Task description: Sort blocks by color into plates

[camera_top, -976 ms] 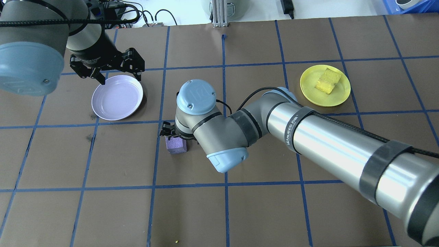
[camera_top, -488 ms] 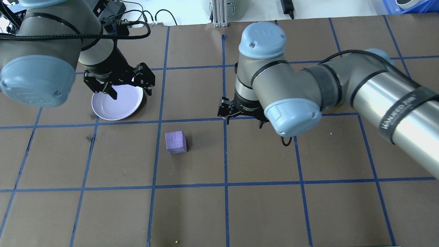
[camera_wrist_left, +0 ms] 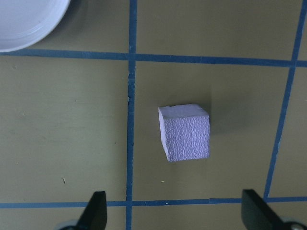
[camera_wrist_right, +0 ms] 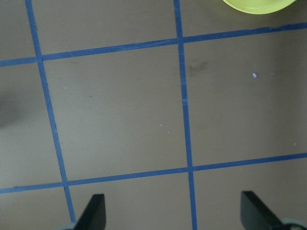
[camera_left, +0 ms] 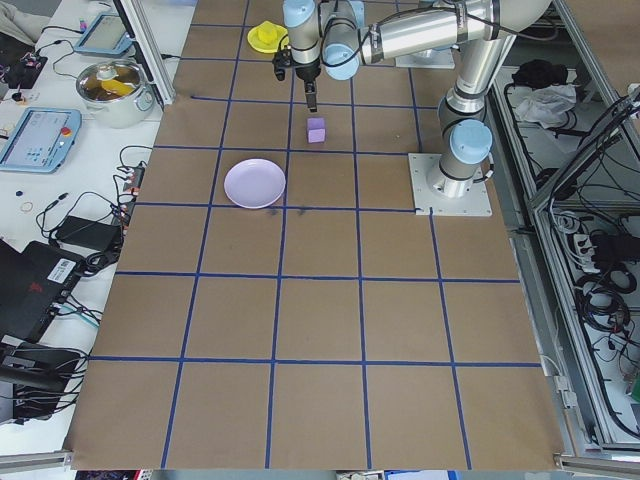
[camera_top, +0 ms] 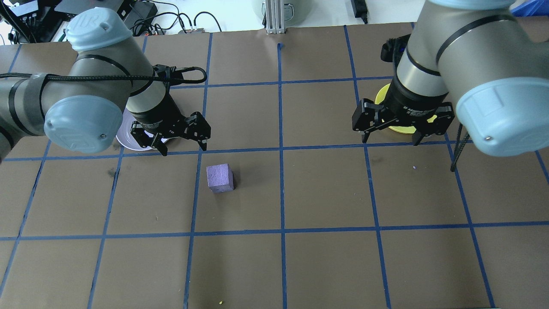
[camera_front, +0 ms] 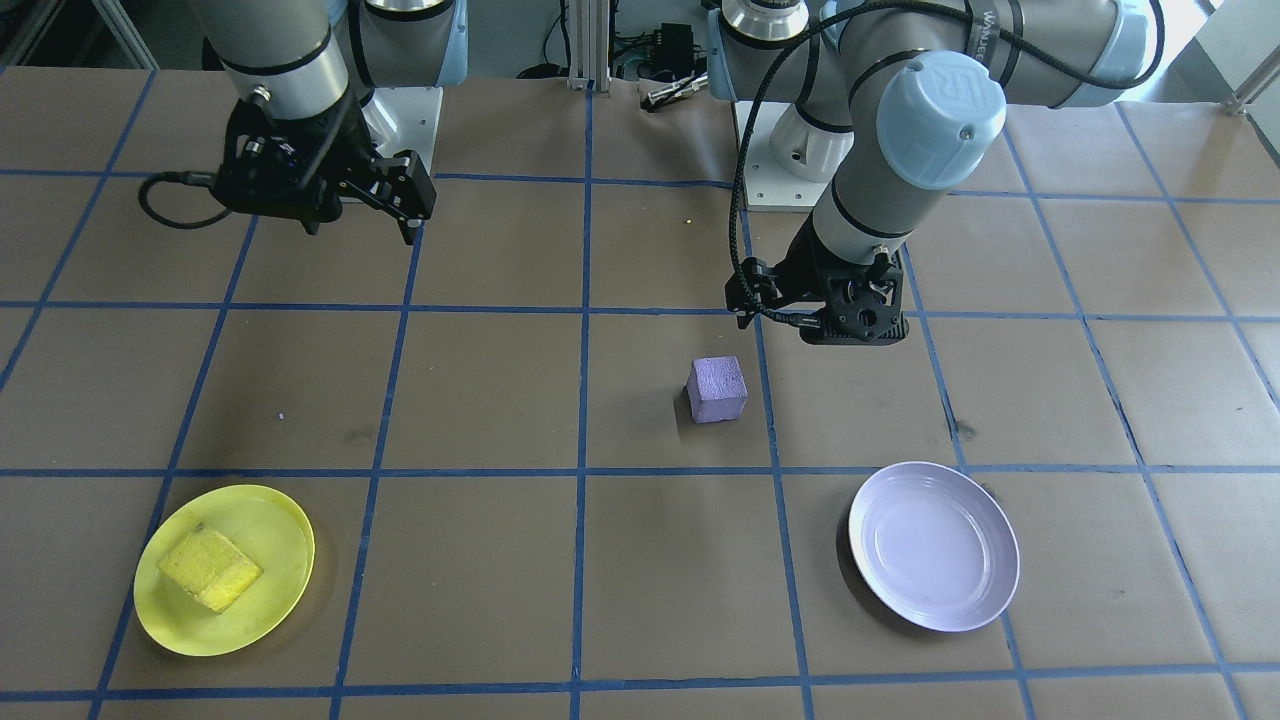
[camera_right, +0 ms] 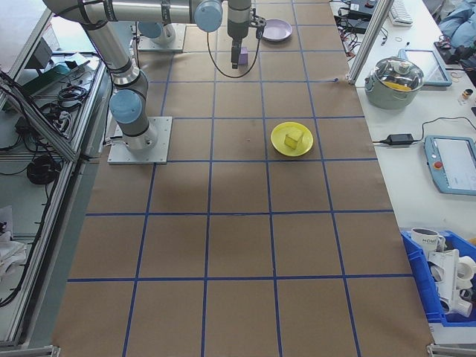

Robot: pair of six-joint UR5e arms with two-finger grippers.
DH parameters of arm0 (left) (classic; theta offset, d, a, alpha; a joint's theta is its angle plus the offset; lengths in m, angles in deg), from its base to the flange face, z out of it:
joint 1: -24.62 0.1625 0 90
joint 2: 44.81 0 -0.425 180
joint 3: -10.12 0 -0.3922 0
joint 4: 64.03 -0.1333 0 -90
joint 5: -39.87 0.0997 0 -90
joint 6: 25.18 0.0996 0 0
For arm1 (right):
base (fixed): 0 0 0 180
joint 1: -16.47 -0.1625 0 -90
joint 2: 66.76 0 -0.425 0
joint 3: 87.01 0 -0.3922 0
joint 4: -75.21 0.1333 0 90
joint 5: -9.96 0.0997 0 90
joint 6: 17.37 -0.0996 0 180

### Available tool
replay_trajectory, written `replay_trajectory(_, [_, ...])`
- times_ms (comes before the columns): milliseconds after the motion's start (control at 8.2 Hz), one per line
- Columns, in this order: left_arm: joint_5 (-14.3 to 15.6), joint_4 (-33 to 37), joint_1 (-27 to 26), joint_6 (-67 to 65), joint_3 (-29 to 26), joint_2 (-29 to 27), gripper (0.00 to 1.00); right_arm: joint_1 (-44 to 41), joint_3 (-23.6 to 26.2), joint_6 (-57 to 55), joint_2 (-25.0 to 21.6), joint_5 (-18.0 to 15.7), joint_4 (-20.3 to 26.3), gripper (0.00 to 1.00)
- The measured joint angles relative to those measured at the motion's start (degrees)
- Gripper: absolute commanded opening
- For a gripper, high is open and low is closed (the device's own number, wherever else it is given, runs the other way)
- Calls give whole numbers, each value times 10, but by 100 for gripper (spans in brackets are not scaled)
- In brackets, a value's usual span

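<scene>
The light purple block (camera_top: 220,177) lies alone on the brown table, also seen in the front view (camera_front: 717,389). My left gripper (camera_top: 183,148) hangs open just up-left of it, and the left wrist view shows the purple block (camera_wrist_left: 184,132) ahead of its spread fingers (camera_wrist_left: 96,213). The lavender plate (camera_front: 933,545) holds nothing. My left arm covers most of the lavender plate (camera_top: 128,143) from overhead. The yellow block (camera_front: 210,570) rests in the yellow plate (camera_front: 270,530). My right gripper (camera_top: 390,141) hovers open and holds nothing at the near edge of the yellow plate (camera_top: 381,98).
Blue tape lines grid the brown table. Off the table's far edge are cables, a metal pot (camera_right: 401,76) and tablets (camera_right: 452,163). A blue bin (camera_right: 446,279) with white parts sits at one corner. The robot's base plate (camera_left: 450,183) stands at the near table edge.
My right arm has lifted off the purple block and swung back right to the yellow plate. My left gripper moved from behind the lavender plate toward the block. The block stayed put.
</scene>
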Motion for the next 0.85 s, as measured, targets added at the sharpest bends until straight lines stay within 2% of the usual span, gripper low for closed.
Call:
replay_trajectory(366, [-23,-2,-10,-6,14,-43,100,25,-33,13,-14,10,66,100])
replay_trajectory(854, [-26,-21,-28,-2,16,-109,100,34,-39,16,-16,12,76,100])
